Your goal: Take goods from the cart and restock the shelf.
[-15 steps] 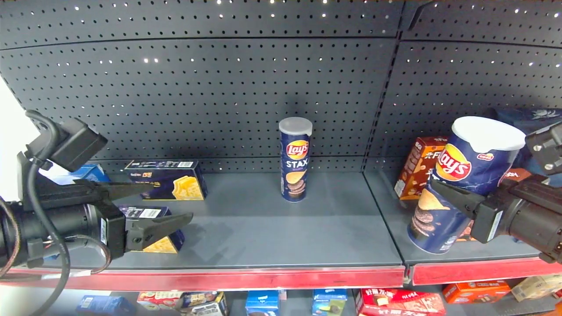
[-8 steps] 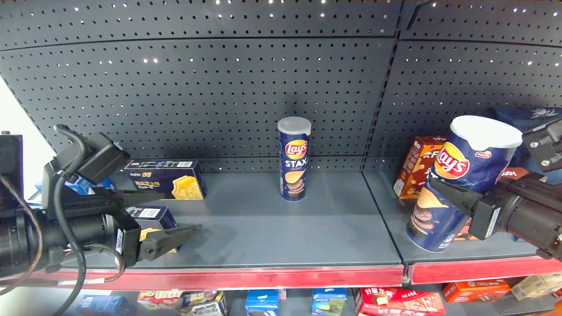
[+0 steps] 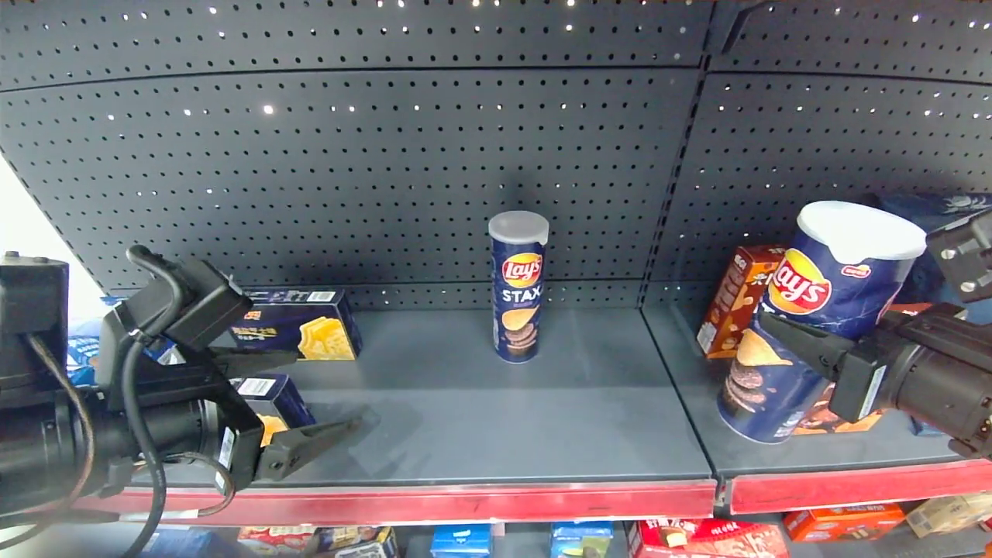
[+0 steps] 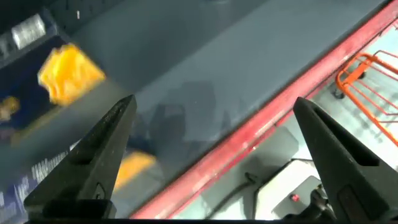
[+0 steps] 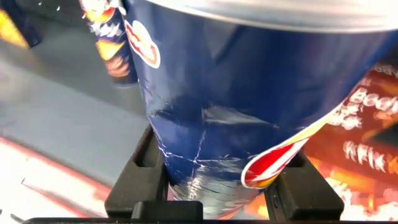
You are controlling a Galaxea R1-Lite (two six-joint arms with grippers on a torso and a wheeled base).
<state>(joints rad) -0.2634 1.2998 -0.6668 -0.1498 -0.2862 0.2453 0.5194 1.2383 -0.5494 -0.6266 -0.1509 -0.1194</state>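
A blue chip can [image 3: 518, 288] with a grey lid stands upright at the back middle of the grey shelf [image 3: 504, 418]. My right gripper [image 3: 806, 341] is shut on a second, tilted blue chip can [image 3: 821, 310] over the right shelf section, near its front edge; whether its base touches the shelf I cannot tell. The right wrist view has that held can [image 5: 249, 112] between the fingers [image 5: 144, 163], with the standing can [image 5: 115, 43] farther off. My left gripper [image 3: 325, 399] hangs open and holds nothing above the shelf's front left, as the left wrist view [image 4: 214, 104] also shows.
Two dark blue boxes [image 3: 302, 332] [image 3: 271, 397] lie at the shelf's left, close to the left gripper. An orange box [image 3: 732, 306] leans behind the held can. A red strip [image 3: 403, 502] edges the shelf front. An orange cart frame [image 4: 367, 81] stands below.
My left arm has shifted to the right and lower, toward the shelf's front edge, staying open. The right gripper and its can have hardly moved. The head camera has shifted slightly.
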